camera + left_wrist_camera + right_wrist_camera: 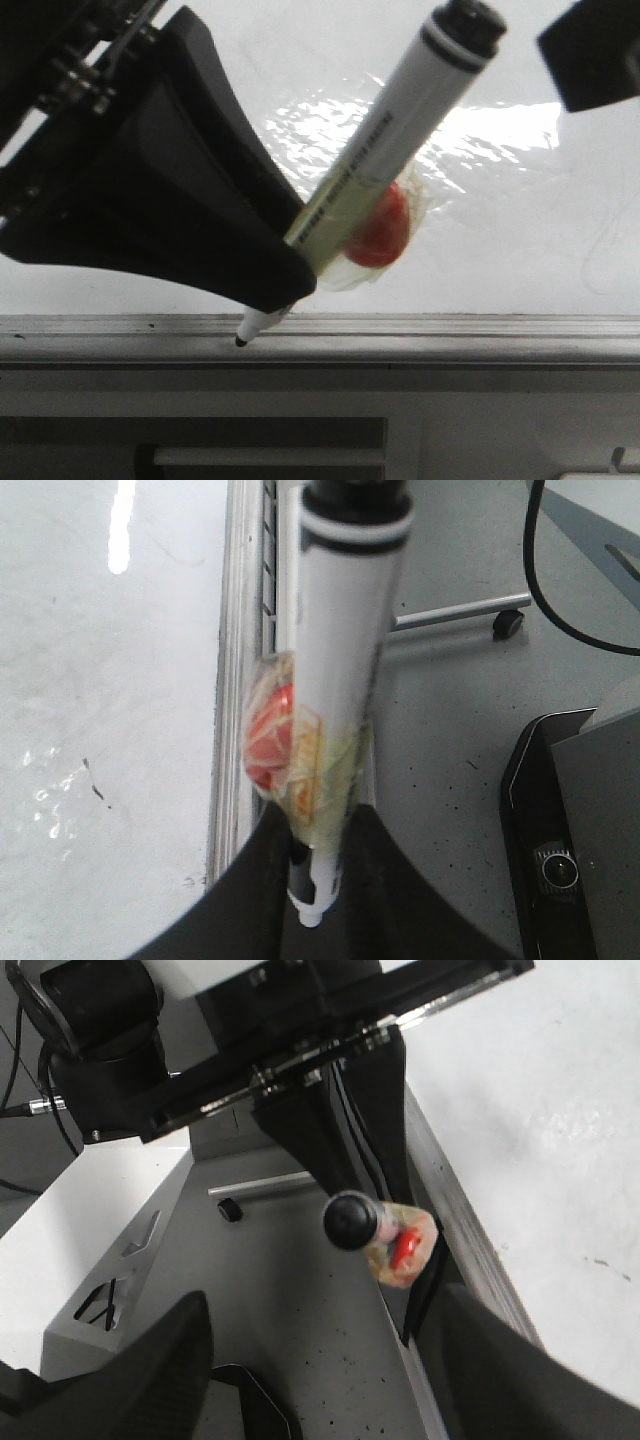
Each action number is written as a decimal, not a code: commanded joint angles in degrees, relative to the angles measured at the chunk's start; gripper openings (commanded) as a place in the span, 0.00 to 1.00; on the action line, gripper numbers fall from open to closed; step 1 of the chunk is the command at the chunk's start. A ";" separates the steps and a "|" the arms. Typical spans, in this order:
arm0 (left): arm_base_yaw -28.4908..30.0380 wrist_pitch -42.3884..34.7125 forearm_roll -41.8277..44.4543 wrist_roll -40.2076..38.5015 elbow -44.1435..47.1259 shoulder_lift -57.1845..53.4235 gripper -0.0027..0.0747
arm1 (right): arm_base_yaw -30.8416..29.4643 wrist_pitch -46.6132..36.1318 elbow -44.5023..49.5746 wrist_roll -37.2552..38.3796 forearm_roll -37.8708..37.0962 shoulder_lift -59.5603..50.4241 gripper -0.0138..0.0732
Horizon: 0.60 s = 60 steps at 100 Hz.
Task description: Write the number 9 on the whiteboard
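Item, nearest the front camera: the left gripper (275,290), a broad matte black wedge, is being shown closed on a marker (385,170). The marker is being held tilted, black cap end up and to the right, white nib (250,328) down; the nib is being seen at the grey rail (450,335) along the near edge of the whiteboard (520,240), and contact cannot be told. A red lump (380,228) wrapped in clear, crinkled tape is being shown bound to the barrel just above the fingers.

Item: the marker barrel, smooth pale plastic with fine print and a black band below the cap. In the left wrist view it (345,670) is being seen lying over the rail (232,680), beside the board (100,730) and not over its writing area.

Item: the whiteboard, flat, glossy, glaring, faintly smudged. A short dark dash (92,780) is being seen on it. No drawn 9 is being shown in any view; the writing is being judged as not yet begun, with the whole figure left and the nib first needing to be brought onto the board.

Item: the right gripper (320,1360), dark curved fingers spread wide and holding nothing, is being shown hovering over the grey floor and the board's edge, near the marker's cap (350,1220).
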 commanded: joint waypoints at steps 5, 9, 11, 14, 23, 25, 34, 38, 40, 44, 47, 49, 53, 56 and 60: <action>-0.39 -2.86 -0.99 1.51 -1.89 -1.47 0.01 | 2.91 -5.34 -3.59 -2.60 4.59 4.00 0.65; -0.39 -2.86 -0.99 1.52 -1.89 -1.47 0.01 | 4.04 -6.84 -3.90 -3.08 4.59 5.28 0.65; -0.39 -2.86 -0.99 1.52 -1.89 -1.47 0.01 | 4.66 -7.57 -4.22 -3.49 4.59 5.90 0.65; -0.39 -2.86 -0.99 1.52 -1.89 -1.47 0.01 | 5.48 -8.45 -4.53 -3.91 4.59 6.73 0.65; -0.39 -2.86 -0.99 1.52 -1.89 -1.47 0.01 | 8.26 -10.94 -5.31 -4.76 4.70 9.15 0.65; -0.39 -2.86 -0.99 1.52 -1.89 -1.47 0.01 | 8.91 -11.36 -5.42 -4.76 4.70 9.69 0.65; -0.39 -2.86 -0.99 1.52 -1.89 -1.47 0.01 | 11.37 -13.51 -5.56 -4.76 4.70 11.62 0.65; -0.39 -2.86 -0.99 1.52 -1.89 -1.47 0.01 | 12.47 -14.76 -5.56 -4.76 4.70 12.39 0.65; -0.39 -2.86 -0.99 1.52 -1.89 -1.47 0.01 | 12.80 -15.54 -5.56 -4.76 4.70 12.58 0.64; -0.39 -2.78 -0.99 1.52 -1.89 -1.47 0.01 | 13.69 -17.15 -5.56 -4.76 4.70 13.08 0.61; -0.39 -2.78 -0.99 1.52 -1.89 -1.47 0.01 | 14.23 -18.12 -5.56 -4.76 4.70 13.42 0.57; -0.39 -2.78 -0.99 1.52 -1.89 -1.47 0.01 | 14.70 -18.84 -5.56 -4.76 4.70 13.56 0.54; -0.39 -2.73 -0.99 1.52 -1.89 -1.47 0.01 | 15.14 -19.33 -5.56 -4.76 4.70 14.07 0.47; -0.39 -2.73 -0.99 1.52 -1.89 -1.47 0.01 | 15.15 -19.33 -5.56 -4.76 4.58 14.27 0.43; -0.39 -2.64 -0.99 1.52 -1.89 -1.47 0.01 | 15.15 -18.97 -5.56 -4.76 4.47 14.73 0.36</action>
